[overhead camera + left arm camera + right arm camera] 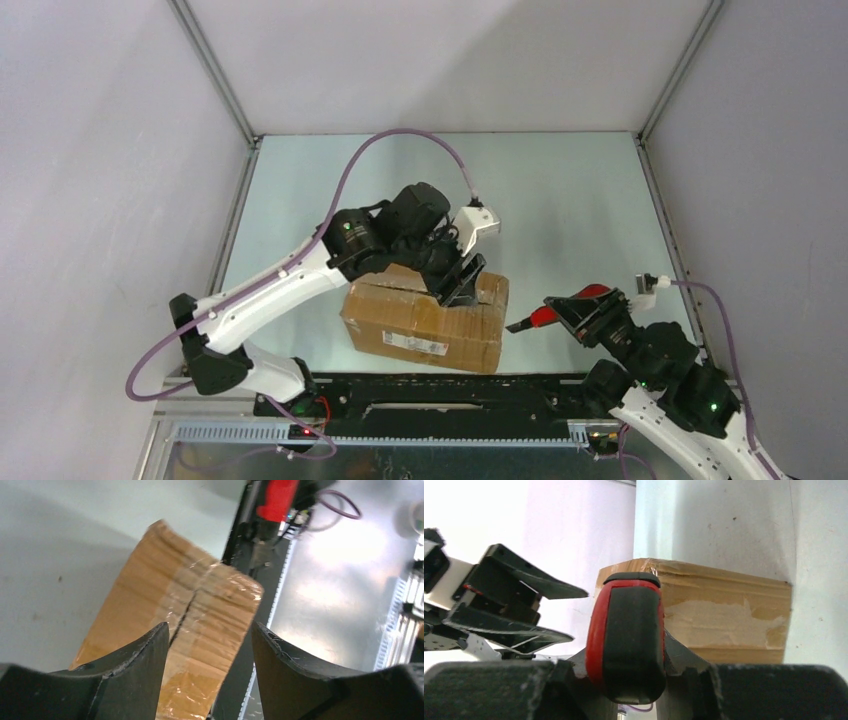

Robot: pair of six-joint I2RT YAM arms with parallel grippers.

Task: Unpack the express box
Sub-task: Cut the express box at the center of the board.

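Observation:
The express box (425, 320), a brown carton with a white label (415, 343) on its near side, lies at the table's near middle. Clear tape runs over its split flap seam (187, 607). My left gripper (462, 283) hangs open over the box's far right top corner, its fingers (145, 650) straddling the seam end with nothing held. My right gripper (580, 312) is shut on a red-and-black cutter (545, 317), whose dark tip points at the box's right end, a short gap away. In the right wrist view the cutter (629, 635) stands before the box's end face (724, 615).
The black rail (440, 392) of the arm bases runs just in front of the box. Grey walls enclose the table on three sides. A purple cable (400, 140) arcs over the left arm. The left gripper (509, 615) shows to the cutter's left in the right wrist view.

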